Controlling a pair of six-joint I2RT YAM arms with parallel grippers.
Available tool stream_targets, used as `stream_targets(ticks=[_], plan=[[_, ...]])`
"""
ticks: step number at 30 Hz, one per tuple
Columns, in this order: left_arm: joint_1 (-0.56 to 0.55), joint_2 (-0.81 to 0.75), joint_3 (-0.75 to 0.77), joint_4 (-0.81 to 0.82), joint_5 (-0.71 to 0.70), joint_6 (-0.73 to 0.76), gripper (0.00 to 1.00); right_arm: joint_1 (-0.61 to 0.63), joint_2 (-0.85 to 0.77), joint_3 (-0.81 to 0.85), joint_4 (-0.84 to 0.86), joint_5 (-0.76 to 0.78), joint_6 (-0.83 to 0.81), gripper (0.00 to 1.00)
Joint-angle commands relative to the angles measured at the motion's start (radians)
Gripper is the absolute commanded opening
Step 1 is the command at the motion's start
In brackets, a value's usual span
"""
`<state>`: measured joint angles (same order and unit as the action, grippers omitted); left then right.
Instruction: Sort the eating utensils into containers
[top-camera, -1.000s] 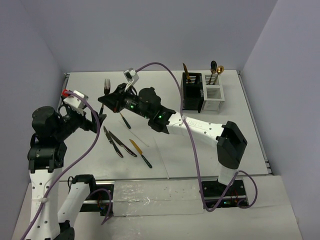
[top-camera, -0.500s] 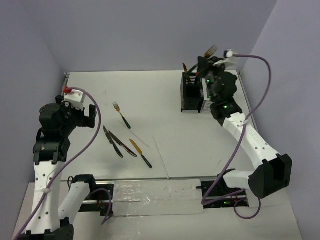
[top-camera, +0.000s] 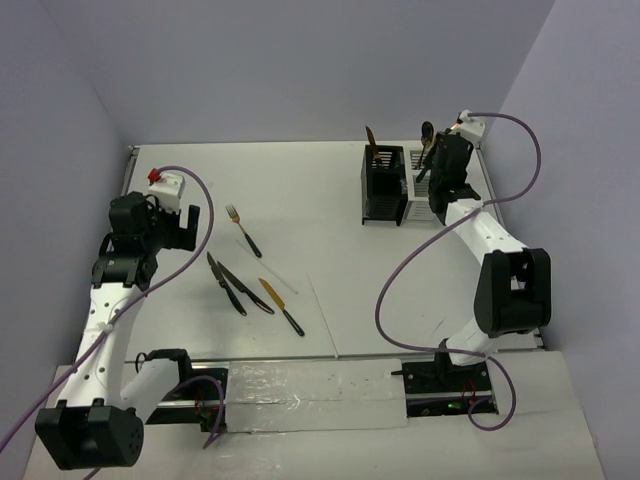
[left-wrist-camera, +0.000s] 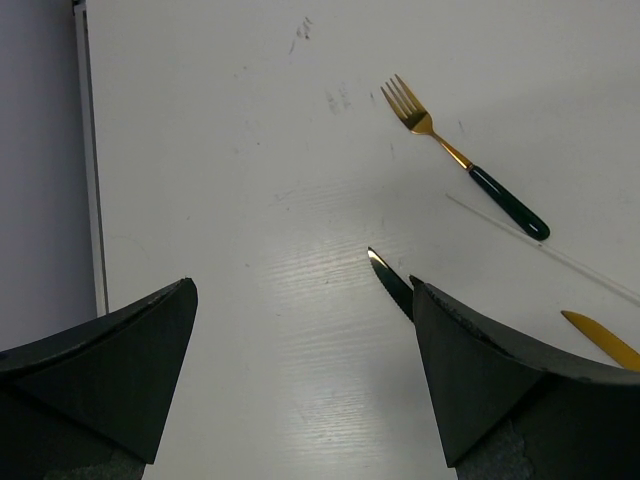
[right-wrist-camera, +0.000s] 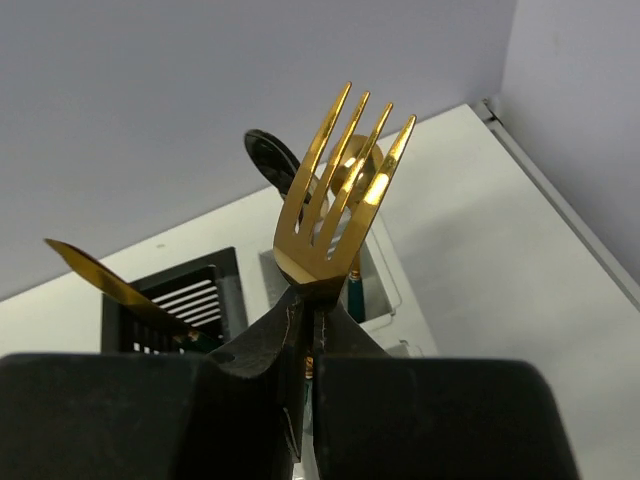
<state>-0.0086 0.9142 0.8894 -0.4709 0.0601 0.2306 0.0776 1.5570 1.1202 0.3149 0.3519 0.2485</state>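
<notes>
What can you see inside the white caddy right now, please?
A black spoon and a gold spoon stand in the white caddy. Their lower ends are hidden by the right gripper and its gold fork.

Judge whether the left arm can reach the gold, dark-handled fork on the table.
Probably yes: the open left gripper is near the gold, dark-handled fork, which lies uncovered on the white table.

There are no words, numbers, labels, brand names or signs to read in any of the views.
</notes>
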Motion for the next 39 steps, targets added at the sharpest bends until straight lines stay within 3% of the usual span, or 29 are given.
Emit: stream_targets(ticks=[1,9,15,18,19,22,25,28,32,35,39], plan=[[-0.001,0.025,-0.015,0.09,-0.034,0.006,0.99,-0.012,-0.009,0.03,0.032,0.05,-0.012,0.0],[-0.001,0.055,-0.02,0.12,-0.016,-0.008,0.99,-0.021,-0.005,-0.03,0.015,0.024,-0.011,0.0],[-0.001,0.037,-0.009,0.106,-0.02,-0.004,0.99,-0.033,0.081,0.03,-0.085,0.027,0.008,0.0],[-0.001,0.025,-0.015,0.098,-0.029,0.001,0.99,-0.042,0.097,0.047,-0.117,-0.004,0.028,0.17],[-0.001,0.022,-0.02,0.098,-0.029,0.001,0.99,-0.042,0.094,0.049,-0.122,-0.02,0.032,0.34],[-0.001,0.015,-0.038,0.098,-0.022,-0.002,0.99,-0.042,0.051,0.044,-0.137,-0.047,0.049,0.6],[-0.002,0.008,-0.049,0.094,-0.025,-0.005,0.99,-0.042,-0.029,0.03,-0.151,-0.068,0.063,0.68],[-0.001,0.002,-0.063,0.092,-0.046,-0.007,0.99,-0.022,-0.137,0.021,-0.195,-0.088,0.086,0.69],[0.001,0.006,-0.118,0.101,-0.109,-0.013,0.99,0.083,-0.279,-0.009,-0.249,-0.132,0.081,0.69],[0.007,0.031,-0.165,0.098,-0.155,-0.023,0.99,0.275,-0.318,-0.004,-0.318,-0.2,0.049,0.69],[0.068,0.06,-0.213,0.103,-0.174,-0.011,0.99,0.59,-0.195,0.045,-0.519,-0.288,0.032,0.68]])
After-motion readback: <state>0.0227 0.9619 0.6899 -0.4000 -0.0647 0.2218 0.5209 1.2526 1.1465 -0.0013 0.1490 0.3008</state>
